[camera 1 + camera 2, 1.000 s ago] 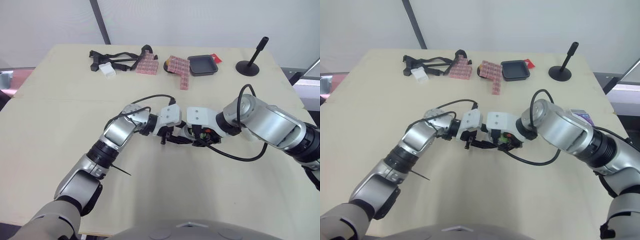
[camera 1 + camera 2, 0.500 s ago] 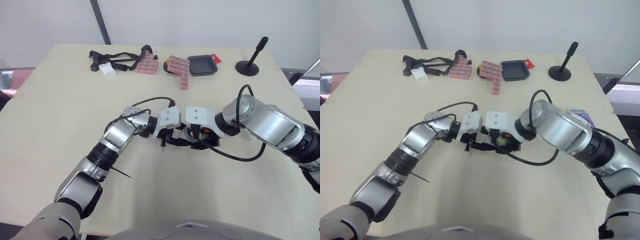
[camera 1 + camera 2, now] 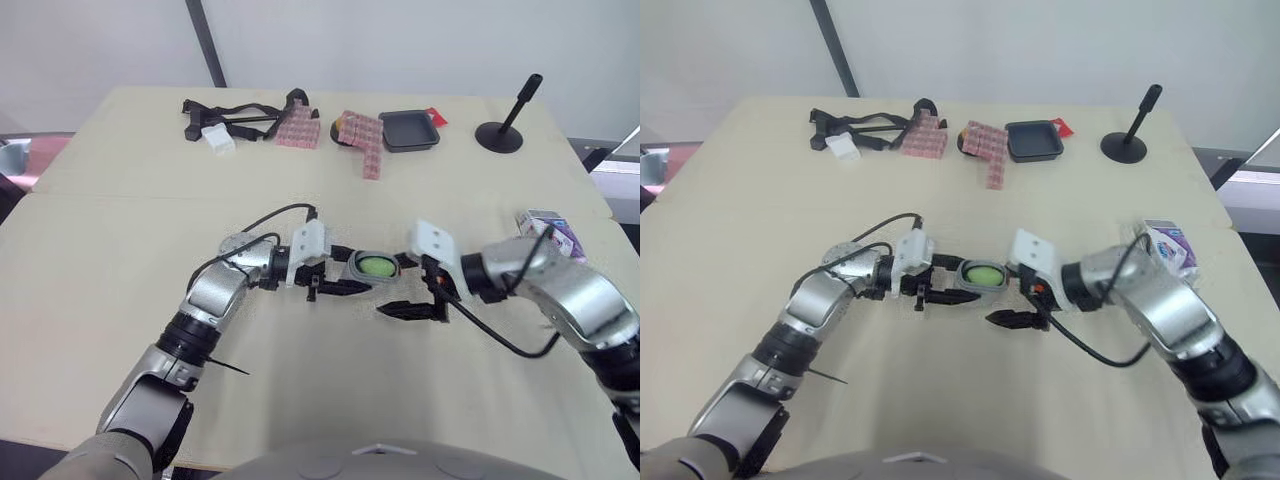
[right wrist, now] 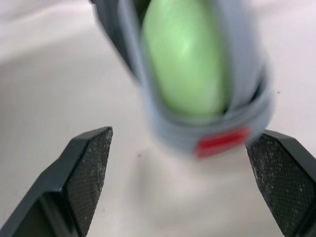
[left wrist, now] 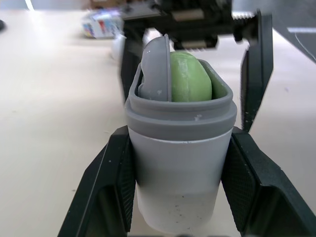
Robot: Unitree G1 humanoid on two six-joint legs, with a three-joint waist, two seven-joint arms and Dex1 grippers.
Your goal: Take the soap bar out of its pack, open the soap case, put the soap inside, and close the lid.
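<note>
Soap bar [image 5: 190, 81], rounded pale green, sits inside open grey soap case [image 5: 177, 163].

Nothing legible anywhere. The soap pack [image 3: 545, 222] carries purple print too small to read. A red tag [image 4: 220, 141] on the soap case [image 5: 177, 168] is blurred.

Soap [image 3: 376, 265] in soap case [image 3: 354, 269], between left end effector [image 3: 343, 271] and right end effector [image 3: 402, 286], pack [image 3: 545, 222] far right.

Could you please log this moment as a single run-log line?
left gripper: shut on soap case | green soap bar: in case | lid: open | right gripper: open, facing case
</note>
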